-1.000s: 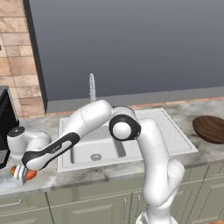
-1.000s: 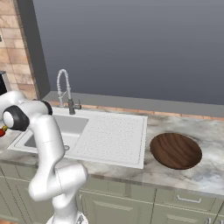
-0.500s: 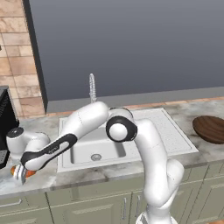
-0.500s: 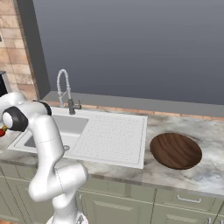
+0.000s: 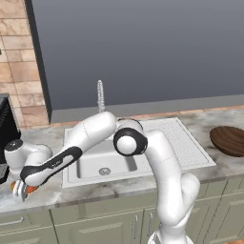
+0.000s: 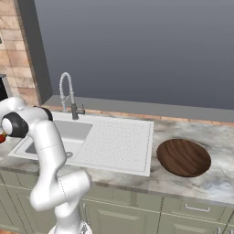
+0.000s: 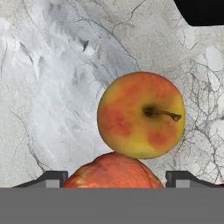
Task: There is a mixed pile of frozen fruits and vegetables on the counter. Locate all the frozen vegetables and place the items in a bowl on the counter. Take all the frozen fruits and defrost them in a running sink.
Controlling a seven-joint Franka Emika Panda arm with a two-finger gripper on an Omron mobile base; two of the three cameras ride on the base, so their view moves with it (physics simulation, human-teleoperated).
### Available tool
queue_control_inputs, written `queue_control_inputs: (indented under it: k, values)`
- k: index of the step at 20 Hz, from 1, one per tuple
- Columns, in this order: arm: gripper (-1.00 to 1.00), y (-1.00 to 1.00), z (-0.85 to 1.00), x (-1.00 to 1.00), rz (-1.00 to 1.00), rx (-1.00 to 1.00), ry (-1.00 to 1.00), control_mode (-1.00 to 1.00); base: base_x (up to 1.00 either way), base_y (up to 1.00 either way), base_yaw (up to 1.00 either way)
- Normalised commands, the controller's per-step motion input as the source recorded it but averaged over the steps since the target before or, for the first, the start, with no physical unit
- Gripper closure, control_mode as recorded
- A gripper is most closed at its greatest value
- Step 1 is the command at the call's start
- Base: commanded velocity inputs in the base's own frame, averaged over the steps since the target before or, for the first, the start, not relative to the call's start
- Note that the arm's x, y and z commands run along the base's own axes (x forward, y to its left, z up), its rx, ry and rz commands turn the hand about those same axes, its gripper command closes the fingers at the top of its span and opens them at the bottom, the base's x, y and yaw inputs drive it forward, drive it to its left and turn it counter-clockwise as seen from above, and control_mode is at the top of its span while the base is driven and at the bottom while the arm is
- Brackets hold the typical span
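Your pincer (image 7: 114, 179) sits low at far-left surface (image 7: 52, 87), fingers apart w/ the orange-red tomato ball (image 7: 113, 170) between them, prob. lining up a grab. Yellow-red fruit (image 7: 141, 114) touches it just beyond. Bowl (image 6: 183, 157) waits far right.

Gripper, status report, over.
Gripper open, low over counter left of the sink. Orange-red tomato sits between its fingertips. Blushed yellow fruit touches the tomato just beyond, crowding the pick.
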Motion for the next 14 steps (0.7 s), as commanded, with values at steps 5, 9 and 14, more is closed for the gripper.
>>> queue_control_inputs:
  k: [5, 9, 14]
  values:
    - [1.0, -0.19, -0.01, 0.0, 0.07, -0.01, 0.0, -1.0, 0.0, 0.0, 0.0]
    - [1.0, -0.36, 0.24, -0.1, 0.06, 0.0, -0.06, -1.0, 0.0, 0.0, 0.0]
    - [1.0, -0.41, 0.55, -0.15, 0.01, 0.0, -0.07, -1.0, 0.0, 0.0, 0.0]
